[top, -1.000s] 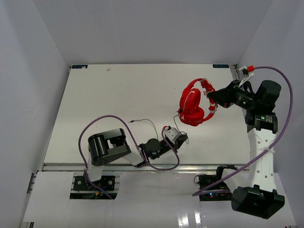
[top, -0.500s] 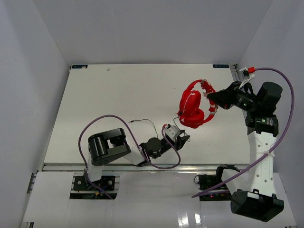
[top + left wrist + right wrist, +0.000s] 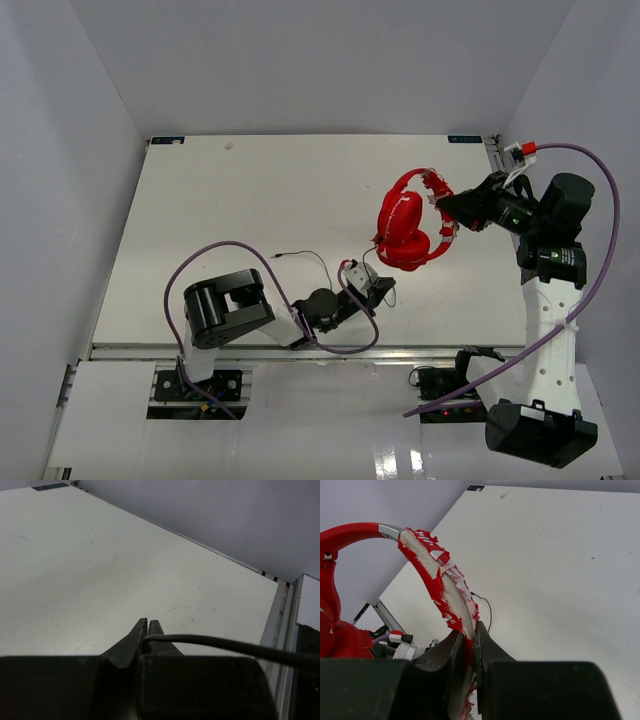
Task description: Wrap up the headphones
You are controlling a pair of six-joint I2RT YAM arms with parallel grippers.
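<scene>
My left tool (image 3: 148,625) is clamped on the cable (image 3: 215,642), low near the front edge of the surface (image 3: 250,200), ready to lead it. My right tool (image 3: 468,630) pinches the headband (image 3: 427,565) and holds the headphones (image 3: 405,230) aloft, right of centre. The slack between looks short, I think. Open room lies left and rearward.

No legible text, brand or number is found in any view. A small dark tag (image 3: 165,140) is seen at the far left corner of the counter (image 3: 250,200), and a second tag (image 3: 462,138) at the far right corner. Both are too small to be read. Nothing readable is made out on the headphones (image 3: 405,232), only peeling red over white.
</scene>
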